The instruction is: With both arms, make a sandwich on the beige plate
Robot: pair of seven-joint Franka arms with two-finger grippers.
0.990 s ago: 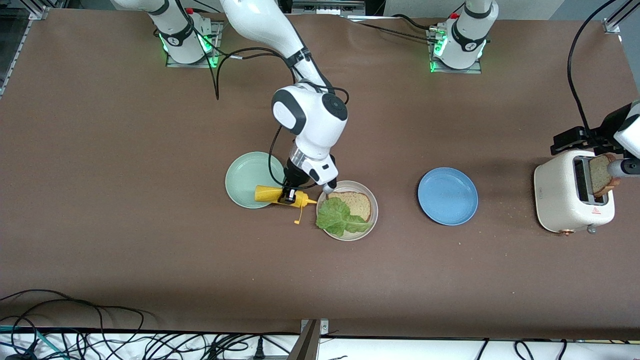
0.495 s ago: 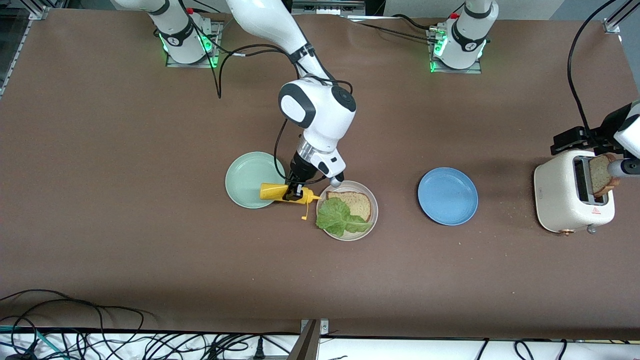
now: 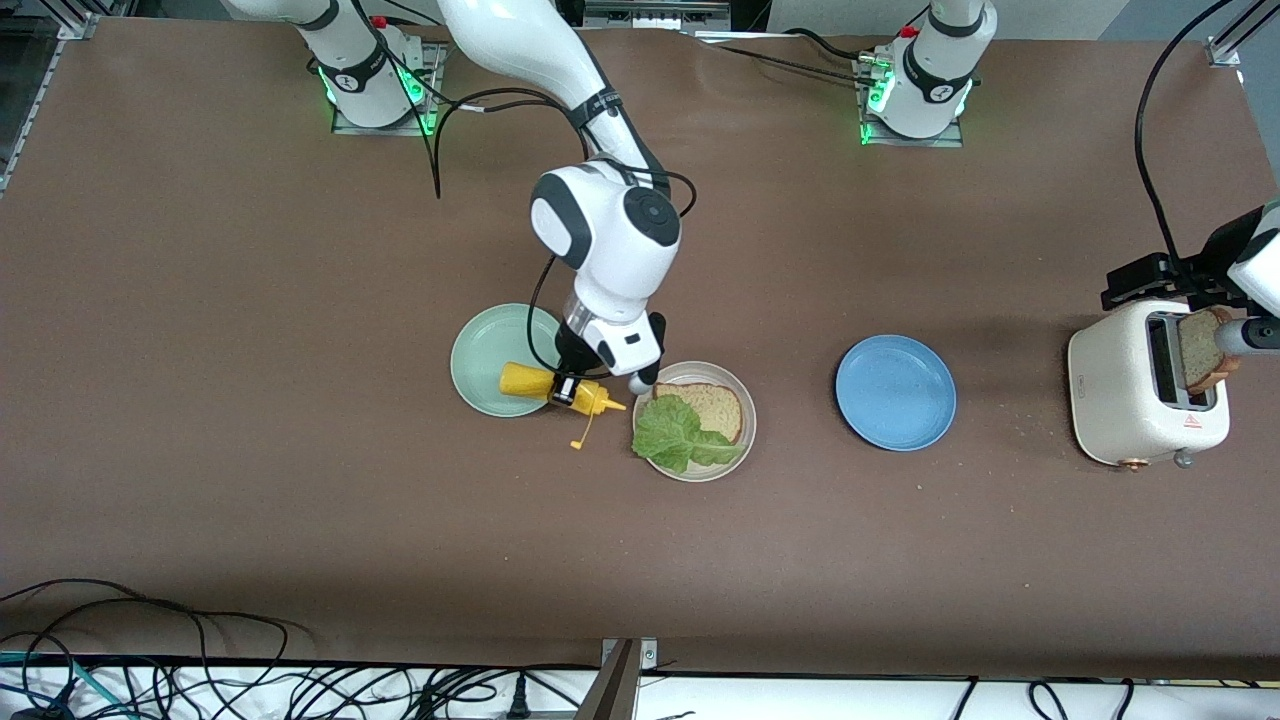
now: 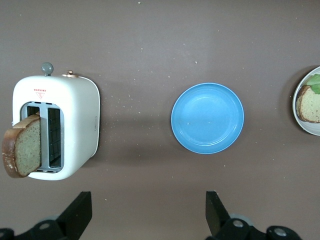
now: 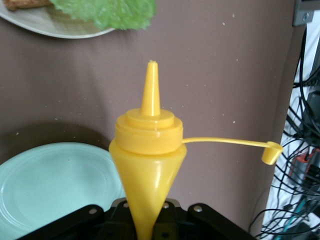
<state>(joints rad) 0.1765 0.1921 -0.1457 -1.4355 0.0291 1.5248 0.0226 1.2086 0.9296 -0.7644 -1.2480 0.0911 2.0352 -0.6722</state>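
the beige plate [image 3: 745, 430] sits mid-table, holding one bread slice [image 3: 712, 408] with a lettuce leaf [image 3: 678, 434] lying partly over it and over the plate's rim nearest the front camera. the right gripper [image 3: 568, 388] hangs over the edge of the green plate [image 3: 485, 360], just beside the beige plate, clamped tight on a yellow bottle [image 3: 545, 387] lying nearly level, nozzle toward the beige plate, its tethered cap [image 3: 576, 444] dangling. the gap between the two plates is narrow. toward the left arm's end lies the blue plate [image 3: 895, 392], bare brown table [image 3: 300, 520] all around it, then a white toaster [image 3: 1140, 400] near the table's edge with a second slice [image 3: 1200, 350] sticking out of its slot. the left gripper [image 4: 147, 220] hangs above the table between toaster and blue plate, jaws spread wide, holding nothing.

the right wrist view shows the bottle's nozzle [image 5: 150, 90] bare, cap [image 5: 271, 153] off on its strap. the left wrist view shows the toaster's two slots, the slice [image 4: 22, 152] leaning out of one.
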